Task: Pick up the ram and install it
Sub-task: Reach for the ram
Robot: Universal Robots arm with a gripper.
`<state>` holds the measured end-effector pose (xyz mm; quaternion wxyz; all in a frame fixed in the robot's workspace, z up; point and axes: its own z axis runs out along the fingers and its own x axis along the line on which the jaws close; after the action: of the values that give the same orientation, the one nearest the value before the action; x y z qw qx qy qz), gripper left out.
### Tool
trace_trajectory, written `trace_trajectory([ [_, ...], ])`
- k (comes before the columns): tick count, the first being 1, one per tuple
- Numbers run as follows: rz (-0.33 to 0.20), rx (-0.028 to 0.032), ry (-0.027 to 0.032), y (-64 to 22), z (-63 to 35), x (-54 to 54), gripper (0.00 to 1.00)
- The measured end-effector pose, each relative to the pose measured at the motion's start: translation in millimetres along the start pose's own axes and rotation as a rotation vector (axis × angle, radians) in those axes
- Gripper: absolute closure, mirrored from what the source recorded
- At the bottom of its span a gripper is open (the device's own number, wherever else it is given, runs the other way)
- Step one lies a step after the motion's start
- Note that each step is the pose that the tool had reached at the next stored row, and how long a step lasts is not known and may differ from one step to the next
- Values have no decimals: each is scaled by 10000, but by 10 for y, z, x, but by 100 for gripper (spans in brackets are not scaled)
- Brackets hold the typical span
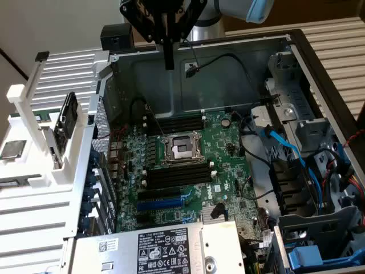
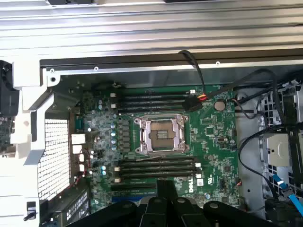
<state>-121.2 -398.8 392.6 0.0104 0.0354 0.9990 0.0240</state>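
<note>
The ram [image 1: 68, 116] stands tilted in the white rack [image 1: 31, 128] beside the case [image 1: 228, 74], untouched, while the gripper [image 1: 169, 63], narrow and seemingly empty, hangs over the motherboard [image 1: 188, 165], so picking, I judge, calls for opening wider.

Cream wall [image 1: 57, 23] at exterior view's left; pale ribbed surface [image 1: 342, 43] at its right; even light.
</note>
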Motion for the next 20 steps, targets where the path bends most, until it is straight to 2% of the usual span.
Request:
trace_trajectory([
  [14, 0, 0, 0, -1, 0, 11, 90],
  [15, 3, 3, 1, -2, -1, 30, 90],
  [18, 0, 3, -6, -12, -4, 205, 90],
  [19, 0, 3, -12, -19, -7, 340, 90],
  [20, -1, 2, -14, -21, -8, 389, 90],
])
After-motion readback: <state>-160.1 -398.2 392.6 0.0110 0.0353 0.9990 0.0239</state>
